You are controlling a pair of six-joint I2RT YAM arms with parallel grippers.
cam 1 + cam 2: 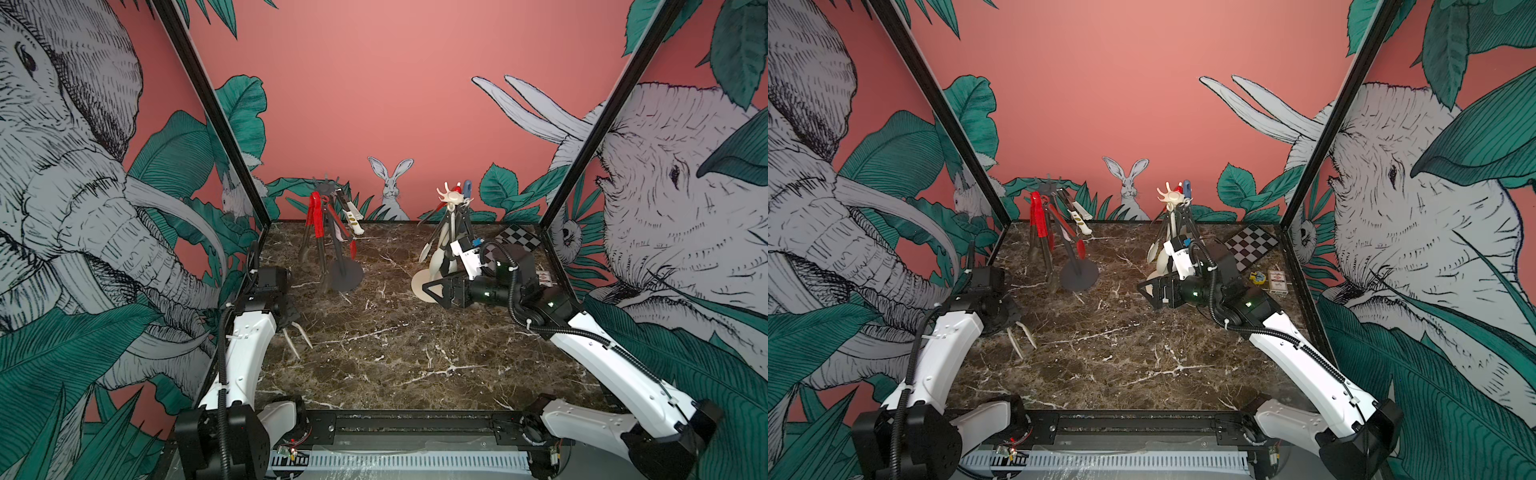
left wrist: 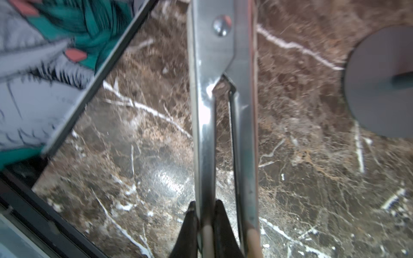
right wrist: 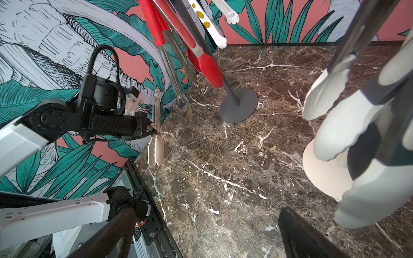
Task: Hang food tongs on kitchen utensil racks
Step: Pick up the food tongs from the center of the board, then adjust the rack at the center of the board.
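Note:
My left gripper is shut on one metal arm of cream-tipped food tongs at the table's left edge. In the right wrist view these tongs stand upright, cream tips down. The dark grey utensil rack stands at the back left with red-tipped tongs and others hanging on it. The cream rack at the back right also carries tongs. My right gripper is open and empty, raised beside the cream rack.
A small chessboard, a card box and a small yellow-blue item lie in the back right corner. The dark rack's disc base sits close to the held tongs. Black frame posts bound the marble table.

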